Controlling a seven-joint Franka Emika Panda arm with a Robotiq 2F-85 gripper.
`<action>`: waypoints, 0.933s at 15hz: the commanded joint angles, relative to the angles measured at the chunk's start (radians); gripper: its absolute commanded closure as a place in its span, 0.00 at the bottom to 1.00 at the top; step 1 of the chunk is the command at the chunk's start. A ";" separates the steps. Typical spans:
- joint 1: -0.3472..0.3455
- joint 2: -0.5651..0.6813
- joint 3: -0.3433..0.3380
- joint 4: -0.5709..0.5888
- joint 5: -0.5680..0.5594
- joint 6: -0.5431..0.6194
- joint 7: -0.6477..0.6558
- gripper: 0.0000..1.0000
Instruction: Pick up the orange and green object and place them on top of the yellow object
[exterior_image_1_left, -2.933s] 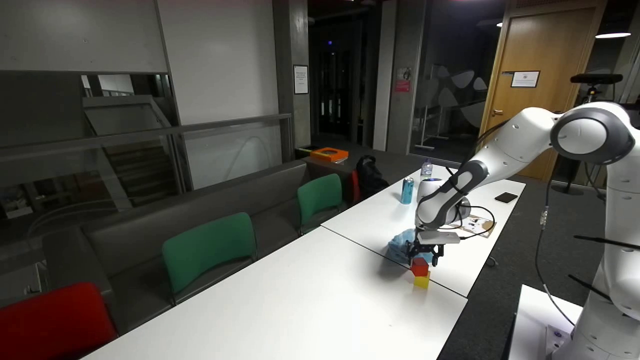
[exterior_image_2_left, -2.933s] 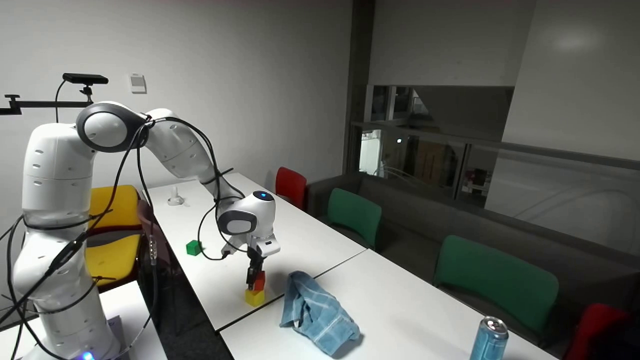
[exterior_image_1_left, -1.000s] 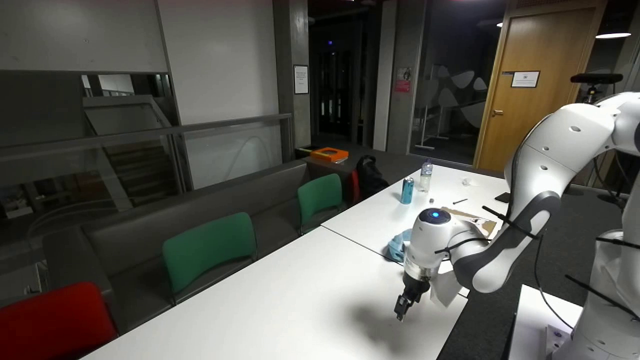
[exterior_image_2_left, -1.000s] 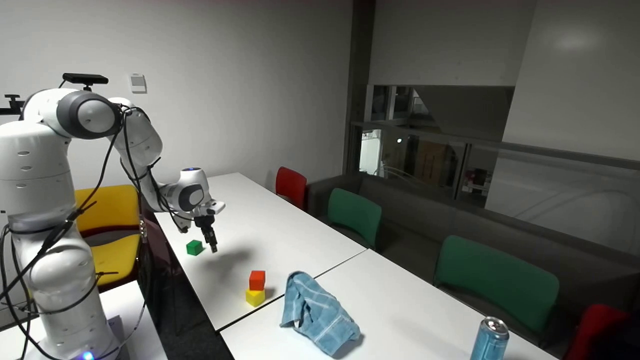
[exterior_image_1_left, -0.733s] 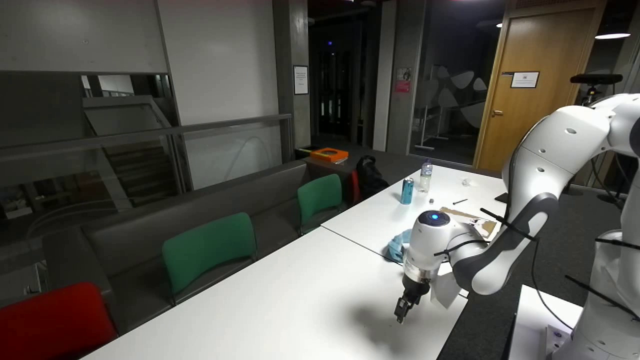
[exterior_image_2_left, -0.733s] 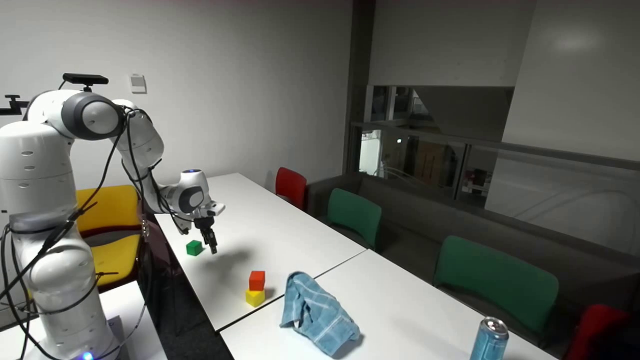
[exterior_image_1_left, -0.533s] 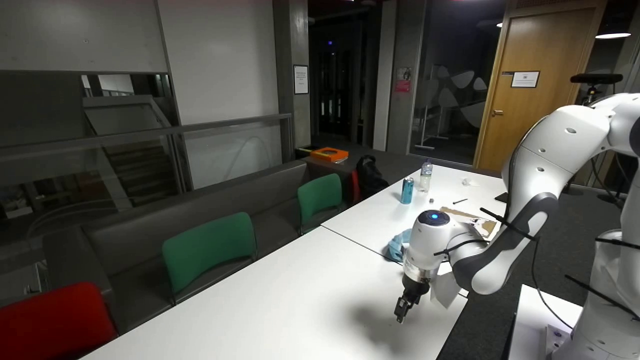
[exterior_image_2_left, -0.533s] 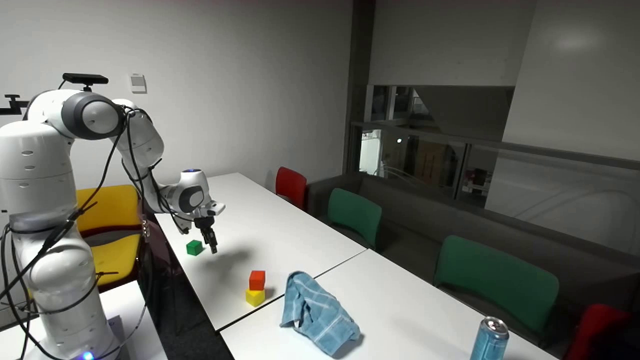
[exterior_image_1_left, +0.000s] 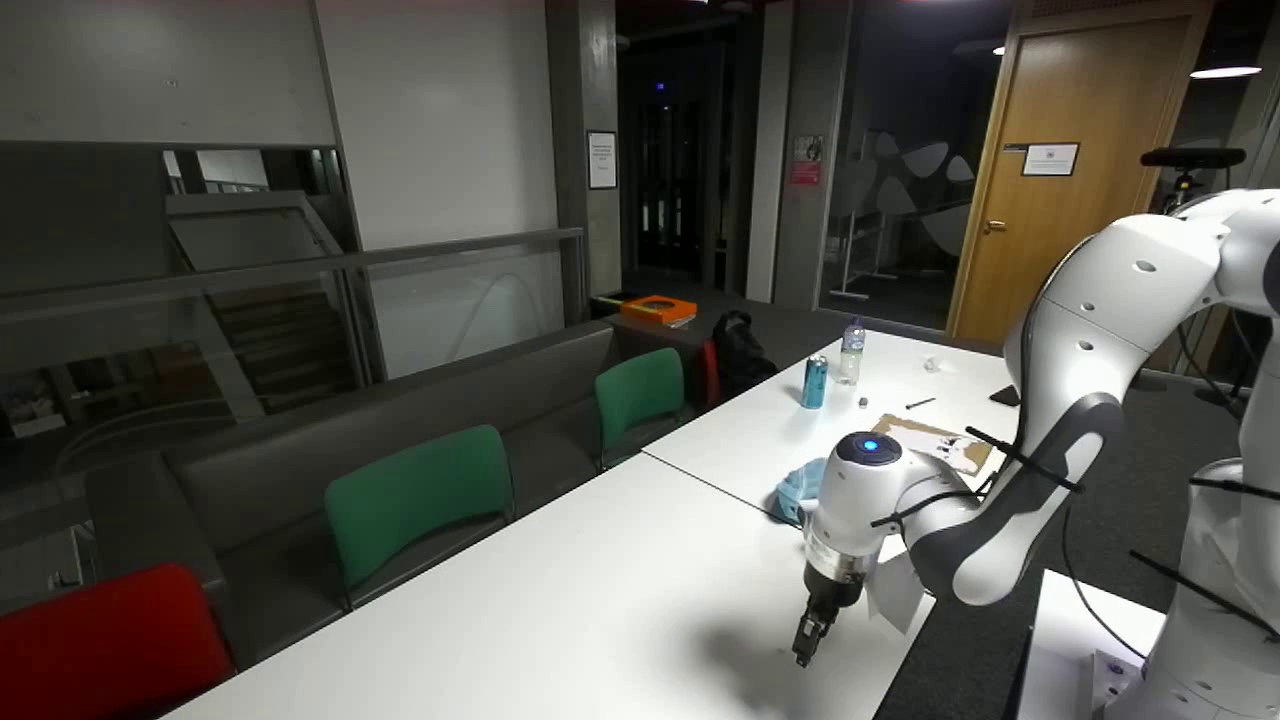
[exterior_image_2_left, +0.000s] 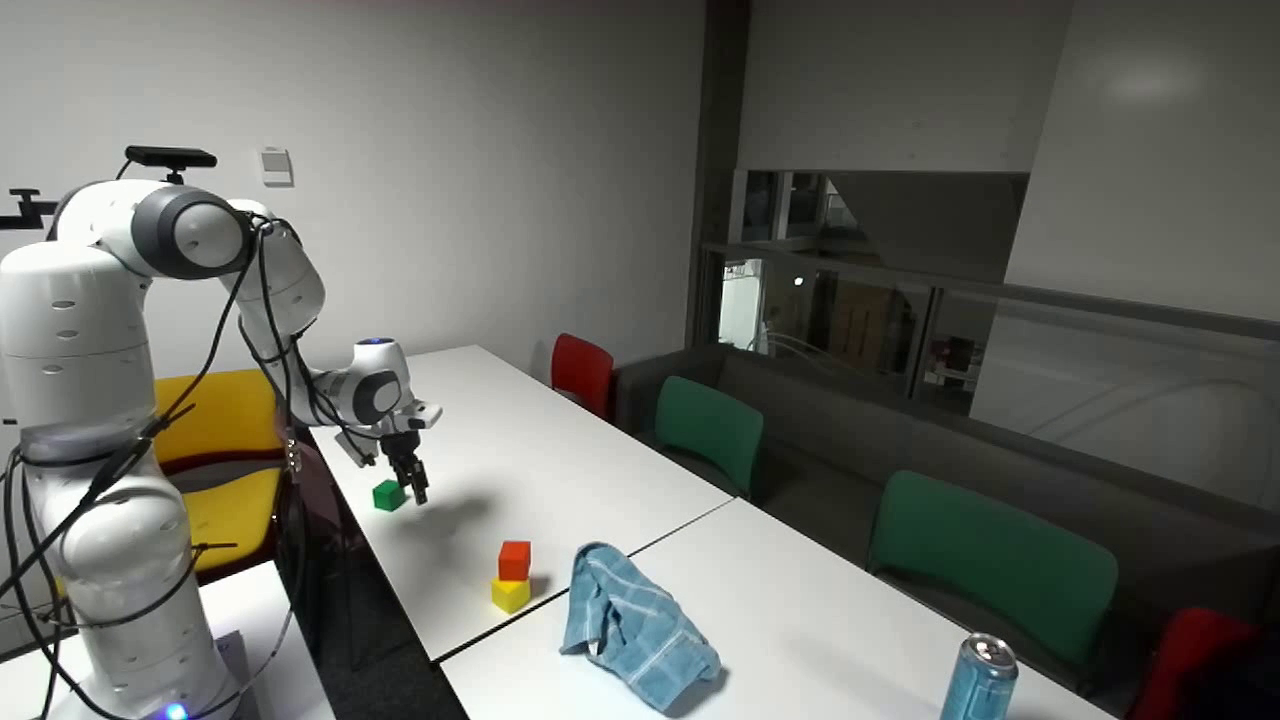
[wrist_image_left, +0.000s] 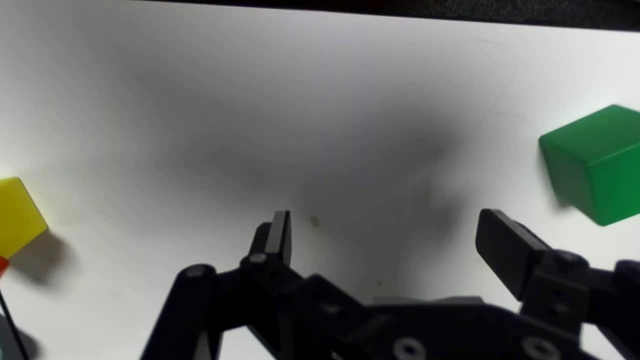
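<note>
The orange-red block (exterior_image_2_left: 515, 560) rests on top of the yellow block (exterior_image_2_left: 510, 596) near the table seam. In the wrist view the yellow block (wrist_image_left: 19, 216) is at the left edge, with only a sliver of the orange-red block (wrist_image_left: 2, 265). The green block (exterior_image_2_left: 389, 495) lies on the table near its edge; it also shows at the right in the wrist view (wrist_image_left: 595, 162), outside the right finger. My gripper (wrist_image_left: 385, 225) is open and empty. It hovers above the table beside the green block, as an exterior view (exterior_image_2_left: 415, 494) shows. In an exterior view my gripper (exterior_image_1_left: 804, 655) appears without any block visible.
A crumpled blue cloth (exterior_image_2_left: 640, 630) lies across the seam from the stack. A blue can (exterior_image_2_left: 980, 680) stands farther along. A bottle (exterior_image_1_left: 851, 352) and a cardboard piece (exterior_image_1_left: 940, 443) are on the far table. The table edge (wrist_image_left: 320, 11) runs near the green block.
The gripper was at the stack with the orange-red block; it has let go and moved away toward the green block. In the last half second it shifted slightly closer to the green block.
</note>
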 joint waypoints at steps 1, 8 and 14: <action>0.020 0.061 0.050 0.038 0.025 0.055 -0.129 0.00; 0.019 0.207 0.144 0.101 0.185 0.256 -0.433 0.00; -0.246 0.350 0.440 0.179 0.278 0.220 -0.654 0.00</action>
